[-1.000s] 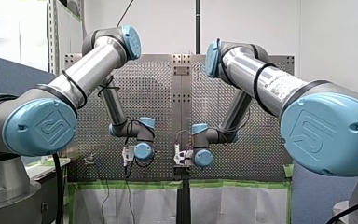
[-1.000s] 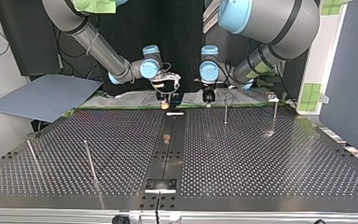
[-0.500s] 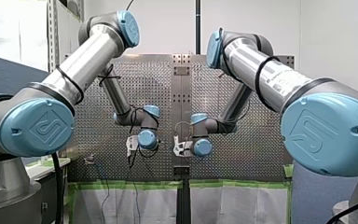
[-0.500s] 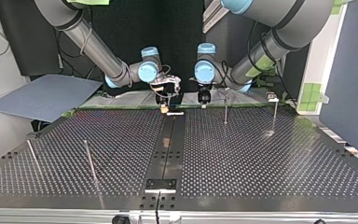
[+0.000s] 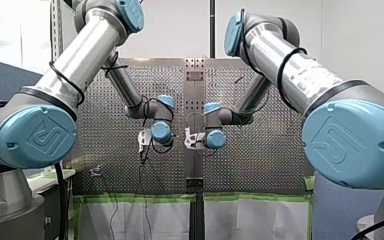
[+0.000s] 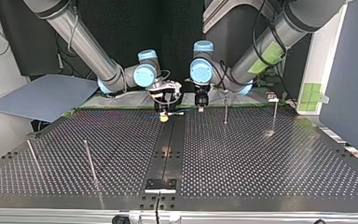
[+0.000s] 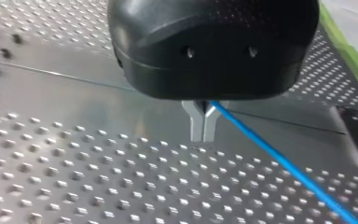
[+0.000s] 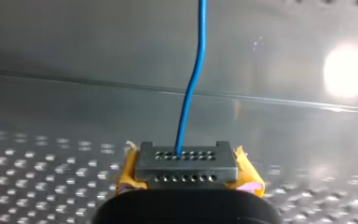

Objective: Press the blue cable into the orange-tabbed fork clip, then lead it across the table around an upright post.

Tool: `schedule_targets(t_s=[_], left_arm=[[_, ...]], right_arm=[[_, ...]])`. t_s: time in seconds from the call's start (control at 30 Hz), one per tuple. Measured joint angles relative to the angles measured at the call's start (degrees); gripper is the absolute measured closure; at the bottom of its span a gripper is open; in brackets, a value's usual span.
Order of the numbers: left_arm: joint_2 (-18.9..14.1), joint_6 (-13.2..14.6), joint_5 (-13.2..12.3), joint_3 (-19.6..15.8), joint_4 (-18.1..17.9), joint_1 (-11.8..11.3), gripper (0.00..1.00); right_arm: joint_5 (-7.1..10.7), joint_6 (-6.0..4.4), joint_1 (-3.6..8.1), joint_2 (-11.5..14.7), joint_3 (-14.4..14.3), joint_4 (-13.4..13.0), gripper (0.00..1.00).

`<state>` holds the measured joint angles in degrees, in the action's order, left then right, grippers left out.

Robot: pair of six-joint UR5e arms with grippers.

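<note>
In the left wrist view my left gripper point(image 7: 204, 127), black with metal fingers, is shut on the thin blue cable point(image 7: 279, 163), which runs away from the fingertips low over the perforated table. In the right wrist view my right gripper point(image 8: 185, 163), with yellow pads, is shut on a grey block with holes, from which the blue cable point(image 8: 191, 88) leads straight ahead over the centre rail. In the top view the two grippers hang close together at the table's far edge, my right gripper point(image 6: 164, 114) left of my left gripper point(image 6: 200, 103). A small clip-like fitting point(image 6: 272, 97) sits at the far right; its colour does not show.
Thin upright posts stand on the table: one point(image 6: 225, 111) just right of my left gripper, one point(image 6: 275, 116) further right, and two point(image 6: 89, 161) point(image 6: 32, 156) at the top view's near left. A dark centre rail point(image 6: 168, 149) runs toward the camera. A grey sheet point(image 6: 42, 95) lies off the table's left.
Both grippers have stayed at the table's far edge in the top view, closing toward each other. In the front view both wrists have risen.
</note>
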<state>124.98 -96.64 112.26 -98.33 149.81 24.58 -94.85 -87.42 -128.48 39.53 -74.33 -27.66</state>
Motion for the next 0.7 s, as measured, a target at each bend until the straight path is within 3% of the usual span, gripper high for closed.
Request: schedule_targets(t_s=[0.33, 0.7], left_arm=[[-5.0, -0.1, 0.0, 0.0, 2.0, 0.0, 1.0], [-10.6, -1.4, -0.7, 0.0, 1.8, -0.4, 1.0]], right_arm=[[0.01, 0.29, -0.17, 4.8, 0.0, 2.4, 1.0], [-0.11, 0.23, -0.21, 10.2, 0.0, 4.8, 1.0]])
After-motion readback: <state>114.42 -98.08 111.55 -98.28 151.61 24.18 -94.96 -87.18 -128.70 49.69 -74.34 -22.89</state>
